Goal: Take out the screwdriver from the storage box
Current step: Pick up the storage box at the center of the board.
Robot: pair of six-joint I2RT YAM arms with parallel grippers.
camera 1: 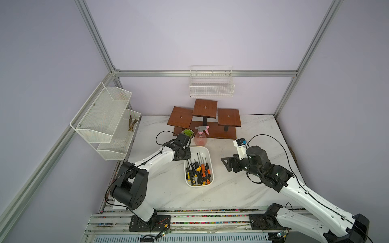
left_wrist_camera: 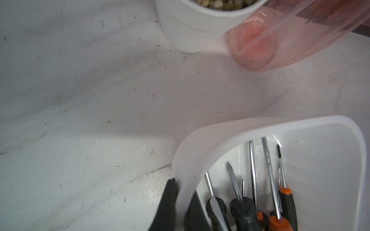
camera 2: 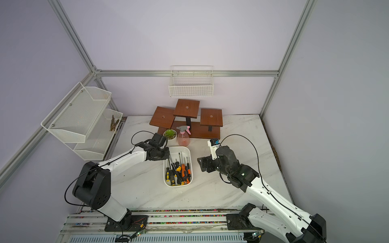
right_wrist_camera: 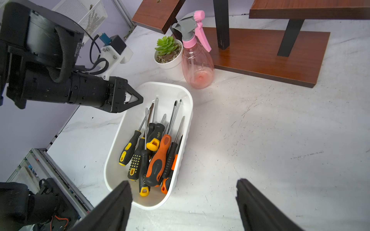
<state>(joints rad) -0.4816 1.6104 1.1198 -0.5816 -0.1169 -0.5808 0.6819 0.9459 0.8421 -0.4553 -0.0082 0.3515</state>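
- We see the left claw (left_wrist_camera: 181, 195) pinched shut on the wall of the storage box (right_wrist_camera: 188, 112). The right claw (right_wrist_camera: 183, 183) gapes wide and empty.
- The orange screwdriver (right_wrist_camera: 159, 158) lies uppermost inside, just ahead of the right claw.
- Stiff and light, we judge; take its ribbed handle.
- Its long axis follows the box, handle toward the right claw, tip away.

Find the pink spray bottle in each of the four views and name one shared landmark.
In a top view: the pink spray bottle stands mid-table, in front of the wooden stand.
In a top view: same spot, right of the plant pot.
Left wrist: only its lower body, beside the plant pot.
Right wrist: whole bottle, past the storage box's far end.
Shared landmark: the storage box.
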